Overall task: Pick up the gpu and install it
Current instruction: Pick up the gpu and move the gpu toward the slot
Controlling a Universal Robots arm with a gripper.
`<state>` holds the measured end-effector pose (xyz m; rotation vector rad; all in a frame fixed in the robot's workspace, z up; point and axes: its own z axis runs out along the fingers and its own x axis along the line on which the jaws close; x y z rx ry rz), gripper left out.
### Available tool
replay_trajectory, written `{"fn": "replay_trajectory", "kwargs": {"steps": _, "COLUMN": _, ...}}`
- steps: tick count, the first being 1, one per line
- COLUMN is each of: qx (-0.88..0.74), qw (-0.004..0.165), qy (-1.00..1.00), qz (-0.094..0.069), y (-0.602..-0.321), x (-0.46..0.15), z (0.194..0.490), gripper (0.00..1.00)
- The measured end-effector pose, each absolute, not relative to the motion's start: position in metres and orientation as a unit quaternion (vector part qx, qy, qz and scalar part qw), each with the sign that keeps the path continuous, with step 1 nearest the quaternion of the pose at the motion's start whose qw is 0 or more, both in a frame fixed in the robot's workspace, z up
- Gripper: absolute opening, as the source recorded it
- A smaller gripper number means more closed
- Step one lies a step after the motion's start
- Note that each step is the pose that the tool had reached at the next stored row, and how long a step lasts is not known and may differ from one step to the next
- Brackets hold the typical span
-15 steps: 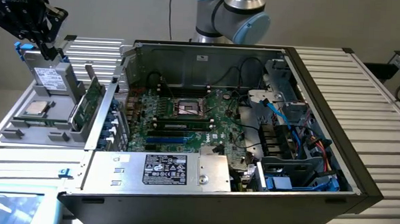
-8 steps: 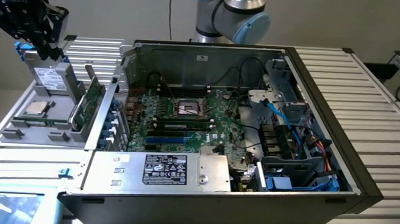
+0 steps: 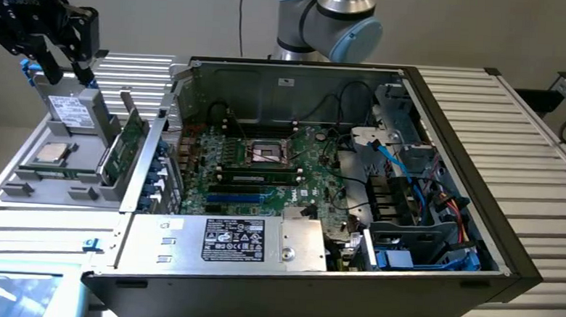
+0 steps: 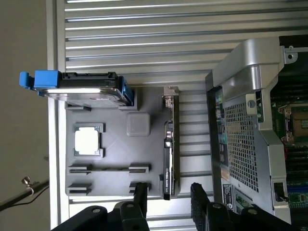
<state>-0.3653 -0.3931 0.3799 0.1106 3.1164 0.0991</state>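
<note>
The gpu [image 3: 124, 147] stands on its edge in a slot at the side of the grey parts tray [image 3: 29, 185] nearest the computer case, its green board facing the exterior view's right. From the wrist it appears edge-on as a thin dark and silver strip [image 4: 168, 144]. My gripper [image 3: 67, 66] hangs open well above the tray, over the gpu, holding nothing. In the wrist view the gripper [image 4: 169, 202] shows two black fingers [image 4: 141, 198] set apart, roughly in line with the card's edge.
The tray [image 4: 139, 163] also carries a hard drive with blue rails [image 4: 82, 86] and a CPU [image 4: 88, 143]. The open computer case [image 3: 454, 211], with its motherboard [image 3: 263, 165], cables and power supply [image 3: 226, 239], lies just to the exterior view's right of the tray on a ribbed metal table [image 3: 554, 165].
</note>
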Motion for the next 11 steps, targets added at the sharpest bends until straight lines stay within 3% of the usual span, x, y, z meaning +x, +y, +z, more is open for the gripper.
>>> {"fn": "replay_trajectory", "kwargs": {"steps": 11, "qx": 0.035, "qw": 0.011, "qy": 0.999, "qz": 0.032, "y": -0.391, "x": -0.361, "z": 0.360, "gripper": 0.49}}
